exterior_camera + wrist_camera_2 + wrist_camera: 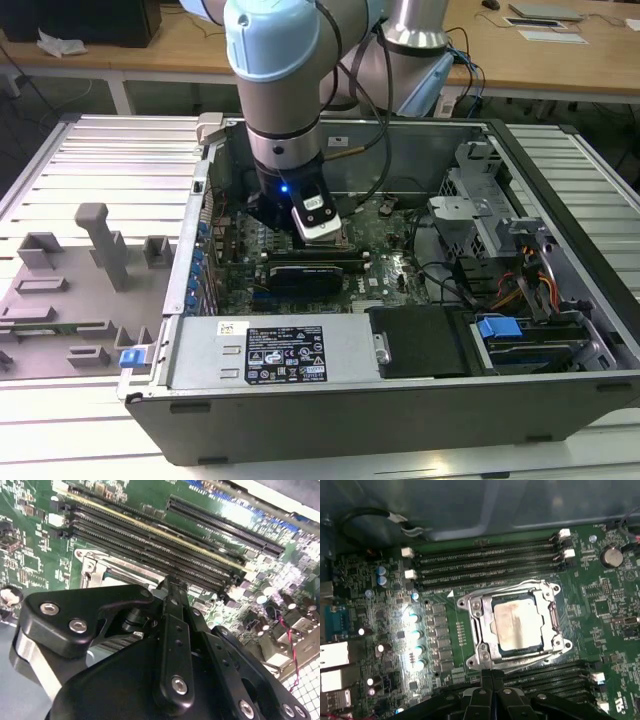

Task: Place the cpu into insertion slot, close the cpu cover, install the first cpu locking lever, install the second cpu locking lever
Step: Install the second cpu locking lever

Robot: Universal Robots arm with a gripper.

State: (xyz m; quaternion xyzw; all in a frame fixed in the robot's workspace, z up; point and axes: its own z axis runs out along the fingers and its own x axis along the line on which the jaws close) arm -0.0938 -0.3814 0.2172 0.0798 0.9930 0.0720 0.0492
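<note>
The cpu (pixel 517 625), a dull silver-beige square, lies flat in the insertion slot (pixel 555 617) on the green motherboard. The silver cpu cover (pixel 482 630) is down around it, framing the chip. One thin wire lever (pixel 505 589) runs along the socket edge by the memory slots; another (pixel 535 659) lies slanted along the opposite edge. My gripper (pixel 491 674) is shut, fingertips pressed together right at that slanted lever's side of the socket, nothing visible between them. In the second wrist view the shut gripper (pixel 170 582) points at a socket corner (pixel 90 562). The exterior view has the gripper (pixel 322 238) low inside the computer case.
Long black memory slots (pixel 485 560) flank the socket on two sides. A row of capacitors (pixel 412 630) stands beside it. The case holds a power supply (pixel 270 350), a drive cage (pixel 480 200) and loose cables (pixel 440 270). Grey fixtures (pixel 100 240) sit on the table at the exterior view's left.
</note>
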